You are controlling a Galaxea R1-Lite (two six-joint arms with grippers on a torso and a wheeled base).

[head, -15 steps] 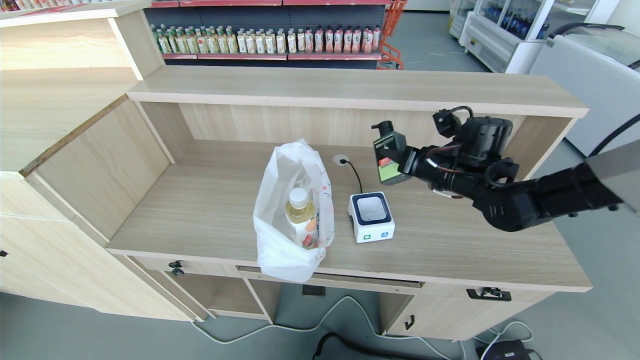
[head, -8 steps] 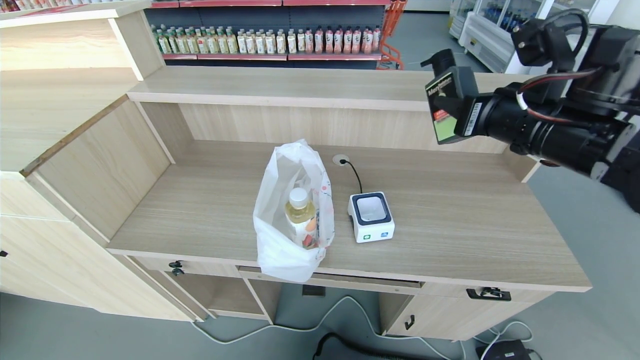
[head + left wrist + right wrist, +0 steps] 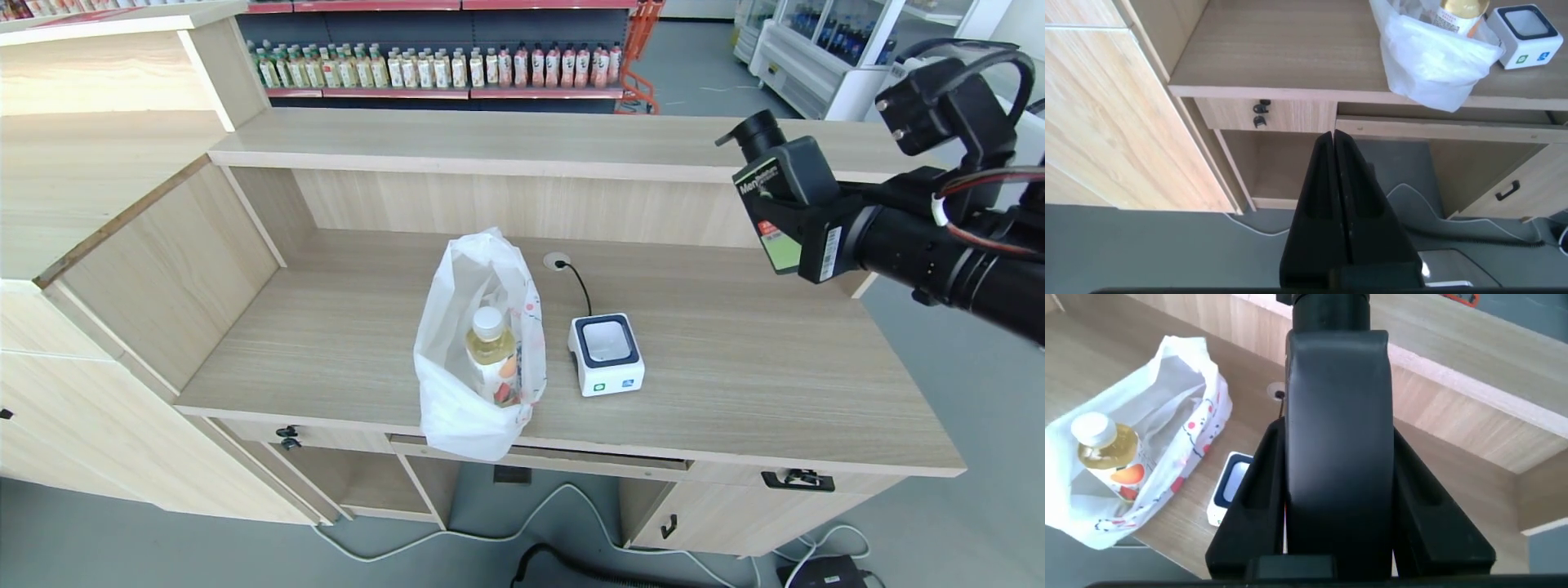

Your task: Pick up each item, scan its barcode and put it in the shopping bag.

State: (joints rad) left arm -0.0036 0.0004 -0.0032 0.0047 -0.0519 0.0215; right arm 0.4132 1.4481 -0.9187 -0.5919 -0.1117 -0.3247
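Right gripper [image 3: 790, 233] clamped on a black pump bottle with a green-and-red label [image 3: 784, 171], held high, right of the white cube scanner [image 3: 606, 353]. Left of the scanner, the white plastic shopping bag [image 3: 457, 400] already holds a yellow drink bottle [image 3: 491, 347]; the black one looks still unscanned and unbagged.

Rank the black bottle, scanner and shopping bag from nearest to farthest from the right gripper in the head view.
1. black bottle, held in the right gripper, far right.
2. scanner, on the counter's middle.
3. shopping bag, left of the scanner.
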